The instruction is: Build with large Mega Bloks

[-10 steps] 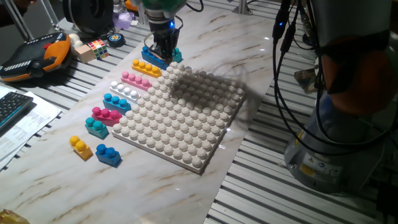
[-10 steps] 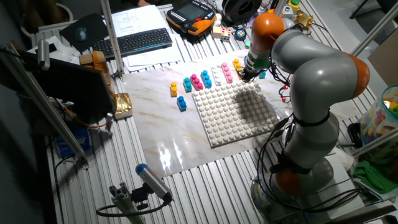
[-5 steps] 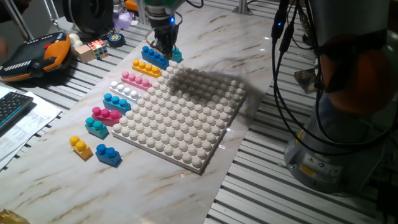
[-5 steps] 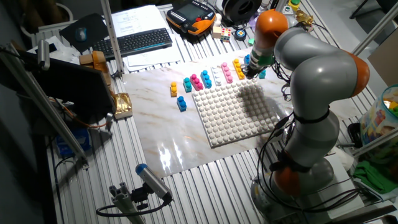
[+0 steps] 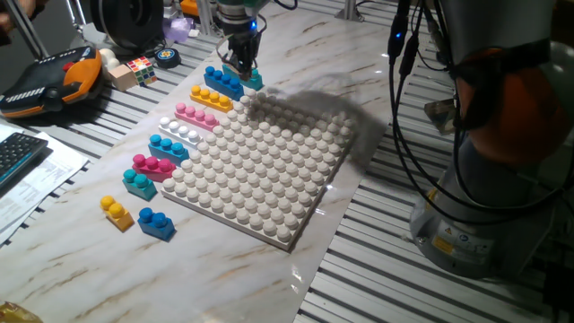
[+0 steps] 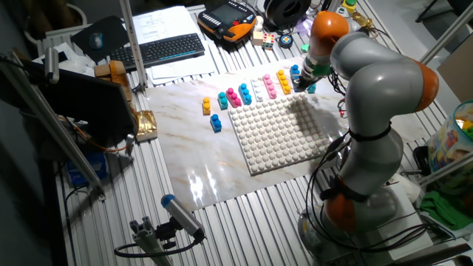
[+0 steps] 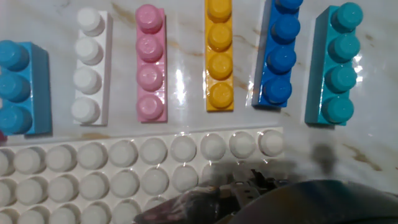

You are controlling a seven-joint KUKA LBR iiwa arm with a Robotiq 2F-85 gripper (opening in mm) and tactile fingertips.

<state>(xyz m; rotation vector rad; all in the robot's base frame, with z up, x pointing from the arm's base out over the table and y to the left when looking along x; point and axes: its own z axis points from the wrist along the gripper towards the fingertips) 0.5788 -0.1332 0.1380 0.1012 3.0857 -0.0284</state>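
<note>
Large Mega Bloks lie in a row left of the white studded baseplate [image 5: 260, 166]: teal [image 5: 254, 80], blue [image 5: 221, 81], yellow [image 5: 211, 97], pink [image 5: 195, 115], white [image 5: 179, 131], light blue [image 5: 169, 146], magenta [image 5: 152, 166] and a small teal one [image 5: 139, 184]. Two-stud yellow [image 5: 117, 213] and blue [image 5: 156, 223] bricks sit at the near end. My gripper [image 5: 240, 65] hangs just above the teal and blue bricks and holds nothing. In the hand view the teal [image 7: 336, 62], blue [image 7: 280, 56], yellow [image 7: 219, 56] and pink [image 7: 150, 62] bricks lie ahead; my gripper [image 7: 249, 186] is a dark blur.
A small puzzle cube [image 5: 139, 70], an orange teach pendant [image 5: 54, 76] and a keyboard [image 6: 166, 48] lie beyond the marble board. Cables and the arm's base [image 5: 466, 233] stand to the right of the baseplate.
My gripper has moved a little toward the teal brick. The blue brick stays on the table. No brick has moved.
</note>
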